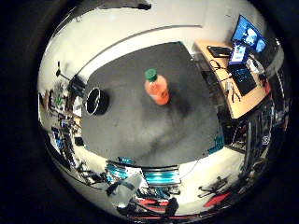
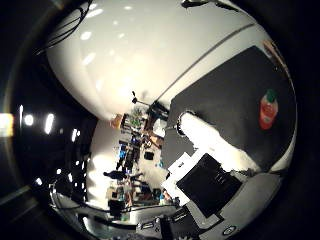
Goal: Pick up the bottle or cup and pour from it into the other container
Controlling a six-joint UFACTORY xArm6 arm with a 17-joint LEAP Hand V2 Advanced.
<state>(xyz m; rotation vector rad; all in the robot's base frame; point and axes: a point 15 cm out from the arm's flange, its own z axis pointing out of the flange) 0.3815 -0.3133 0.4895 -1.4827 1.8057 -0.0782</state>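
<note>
A dark grey table (image 1: 140,126) fills the middle of the little finger side palm view, seen from well above. Near the middle of it stands an orange bottle (image 1: 157,88) with a green cap (image 1: 150,73), upright on the table surface with bare tabletop all around it. Well apart from the bottle, close to one edge of the same table, sits a black cup (image 1: 96,101) with a pale rim, its open mouth facing up. Nothing touches either one.

Beyond one corner of the table is a wooden desk (image 1: 243,100) carrying a laptop (image 1: 242,74) and a monitor (image 1: 250,33) with lit screens. The surrounding floor (image 1: 140,28) is pale, and cluttered equipment lines the room's edge near the cup.

In the thumb side palm view, white and black parts of the hand (image 2: 207,165) reach in from the edge, including one white finger (image 2: 200,132) stretched out straight over the table. The hand holds nothing and is high above the table, far from both bottle and cup. From the one straight finger the hand appears relaxed and unclenched, though the other fingers do not show.
</note>
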